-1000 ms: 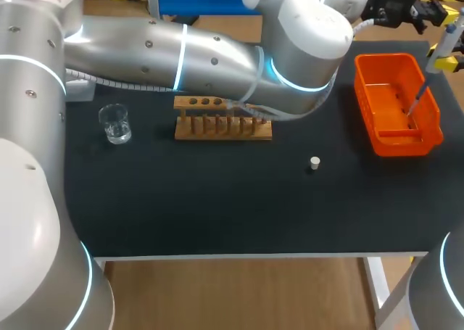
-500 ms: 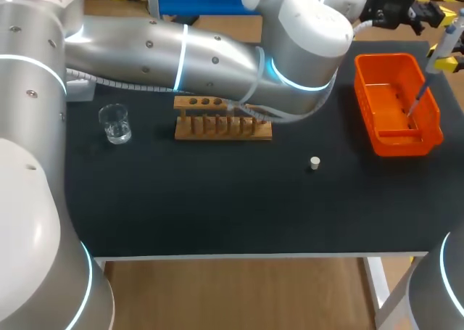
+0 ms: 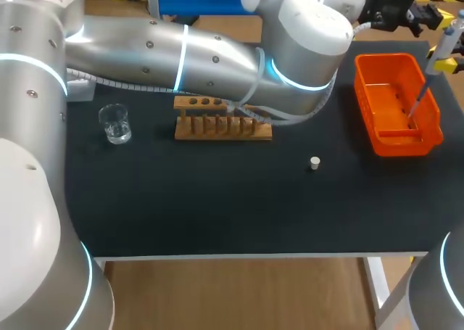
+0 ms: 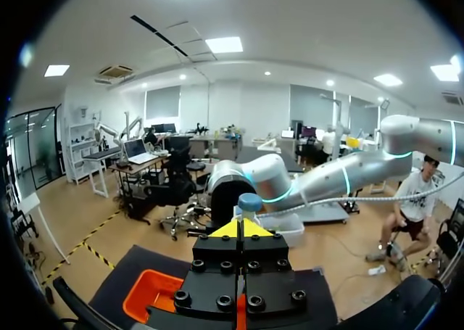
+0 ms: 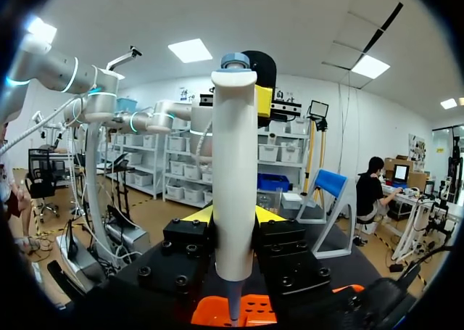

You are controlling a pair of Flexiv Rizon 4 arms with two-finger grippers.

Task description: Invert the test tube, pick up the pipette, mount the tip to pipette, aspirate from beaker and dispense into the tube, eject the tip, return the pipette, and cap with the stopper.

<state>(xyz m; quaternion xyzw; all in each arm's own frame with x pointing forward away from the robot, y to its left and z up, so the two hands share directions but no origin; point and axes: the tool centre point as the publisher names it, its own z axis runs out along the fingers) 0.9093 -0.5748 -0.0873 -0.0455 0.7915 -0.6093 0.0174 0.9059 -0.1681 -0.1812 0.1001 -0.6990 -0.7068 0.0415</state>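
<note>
Nearest, in the lower middle of the head view, the small white stopper [image 3: 314, 162] lies just where it lay a second ago. It is well apart from the wooden test-tube rack [image 3: 217, 128] at centre and the clear glass beaker [image 3: 114, 122] at left, and neither of those has moved. Farther off at the right, the orange plastic bin [image 3: 397, 145] is likewise unmoved, and the slim lower end of the white pipette with a blue cap [image 3: 444, 46] hangs inside it. The right gripper [image 5: 234, 215] is clamped on the pipette's body from both sides. In the upper right corner, the pipette has stayed where it was, and the left gripper [image 4: 245, 228], its fingers pressed together on nothing, sits just beside the blue cap. This reads as the tip-ejection step over the bin, though whether the tip has dropped cannot be told. Returning the pipette and capping appear still to come.
</note>
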